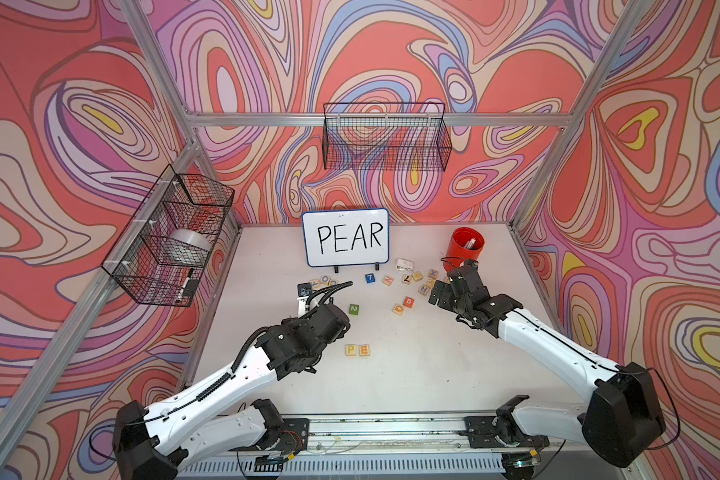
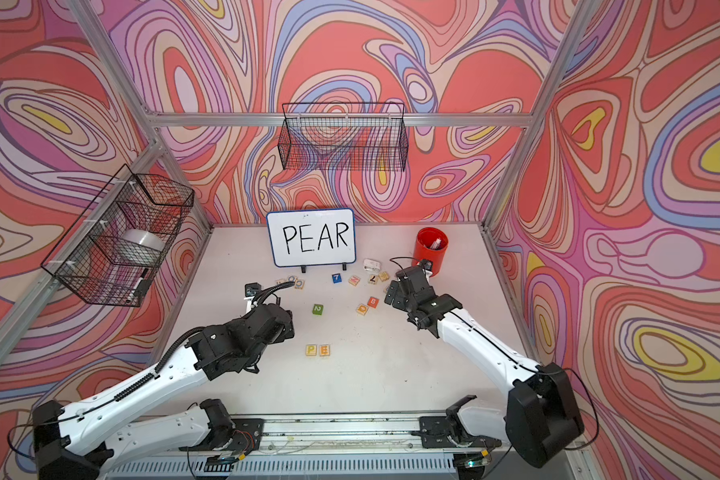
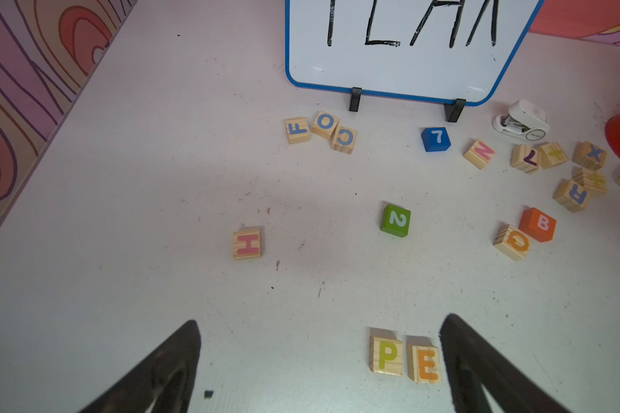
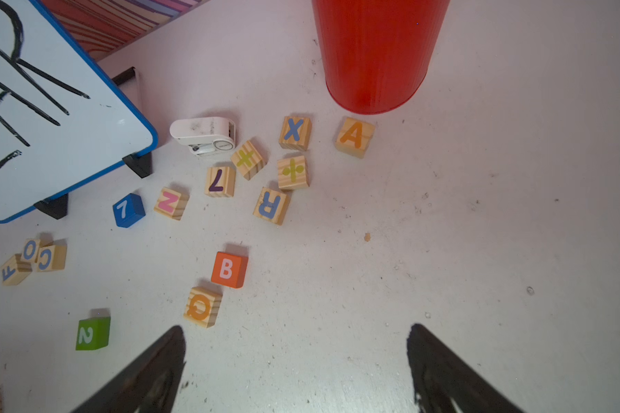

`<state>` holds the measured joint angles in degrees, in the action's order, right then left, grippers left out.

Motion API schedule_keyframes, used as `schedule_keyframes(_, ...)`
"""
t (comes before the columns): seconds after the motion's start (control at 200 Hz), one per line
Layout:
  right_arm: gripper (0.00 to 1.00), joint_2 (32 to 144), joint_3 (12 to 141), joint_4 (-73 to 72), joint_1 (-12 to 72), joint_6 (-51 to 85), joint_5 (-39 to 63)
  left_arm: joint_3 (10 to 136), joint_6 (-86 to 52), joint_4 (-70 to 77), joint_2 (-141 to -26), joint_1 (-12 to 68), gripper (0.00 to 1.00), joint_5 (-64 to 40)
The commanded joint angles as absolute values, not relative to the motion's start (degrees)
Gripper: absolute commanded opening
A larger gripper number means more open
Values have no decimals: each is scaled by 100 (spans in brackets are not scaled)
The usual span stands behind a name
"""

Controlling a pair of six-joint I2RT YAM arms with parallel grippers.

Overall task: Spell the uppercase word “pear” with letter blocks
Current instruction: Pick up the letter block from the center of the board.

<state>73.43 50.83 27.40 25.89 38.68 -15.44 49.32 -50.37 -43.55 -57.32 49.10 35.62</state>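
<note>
On the white table [image 1: 391, 386], in the lower centre of both top views, the P block [image 1: 351, 350] and the E block [image 1: 364, 350] lie side by side with the P on the left, letters up and readable from the front. They sit just right of the left arm's black wrist. The left fingers [image 3: 480, 372] are spread wide with nothing between them. In the left wrist view the E block [image 3: 425, 363] shows right against the edge of one finger, though contact cannot be judged, and the P block [image 3: 386, 354] sits just beside the E. The other two letters lie in the scatter at the right centre of the top views, below the whiteboard [image 1: 346, 237] reading PEAR. The A block [image 4: 354, 137] rests just beside the base of the red cup [image 4: 373, 64], near the X block [image 4: 294, 133]. The R block [image 4: 270, 205] lies apart from the A, its blue letter turned away from the front. The right fingers [image 4: 441, 372] are also spread wide and empty over bare table, with the A and R blocks beyond their tips. The green 2 block [image 1: 353, 309], the orange B block [image 1: 409, 301] and the Q block [image 1: 398, 308] lie between the two arms.
</note>
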Motion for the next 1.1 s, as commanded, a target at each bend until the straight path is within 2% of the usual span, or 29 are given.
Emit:
schedule_keyframes(0.0,98,7467,5283,2687,2560,3930,-1662,4849,-5186,-4674,-5634,4818,100,3602)
schedule_keyframes(0.321,98,7952,5438,2584,2110,3916,-2348,4823,-4354,-3268,-6260,4811,100,2617)
schedule_keyframes(0.631,93,8721,5283,1706,1591,3960,-2246,5347,-4042,-2142,-7400,4813,100,1871)
schedule_keyframes(0.821,91,9359,5331,1155,1582,4019,-2305,5572,-4025,-2153,-7660,4810,100,1937)
schedule_keyframes(1.097,86,10408,5742,1084,1573,4186,-2734,5424,-4052,-2140,-7316,4809,100,2124)
